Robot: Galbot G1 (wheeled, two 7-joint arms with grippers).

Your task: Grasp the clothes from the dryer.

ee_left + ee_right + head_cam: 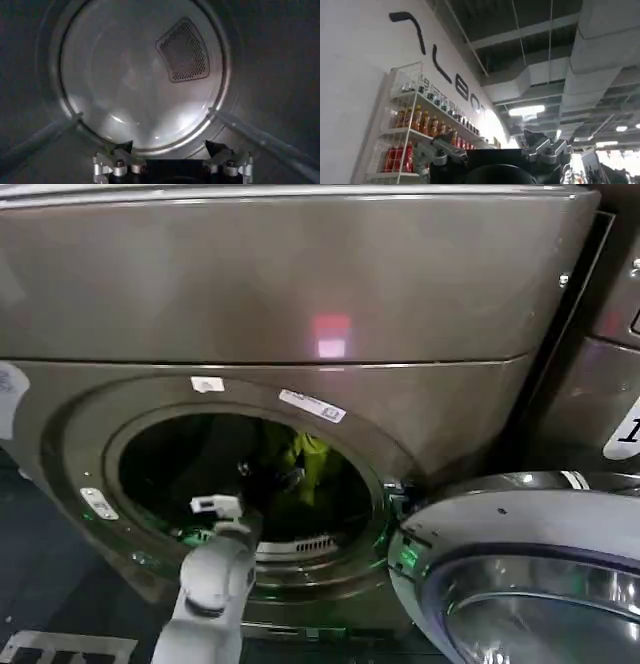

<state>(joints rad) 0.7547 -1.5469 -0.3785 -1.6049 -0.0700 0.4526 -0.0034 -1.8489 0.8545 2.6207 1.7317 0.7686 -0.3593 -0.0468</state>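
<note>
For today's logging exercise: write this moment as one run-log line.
left hand: open, inside bronze-grey dryer drum | bright yellow-green fabric clothes: in drum, ungrasped | door: open | right hand: open, aimed ceilingward

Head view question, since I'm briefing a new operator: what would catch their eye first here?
The bright yellow-green clothes glow deep inside the dark round port of the bronze-grey dryer. The white left arm reaches up into that port, its left gripper open and facing the drum's bare back wall with its mesh vent. The silver-rimmed glass door hangs open at lower right.
</note>
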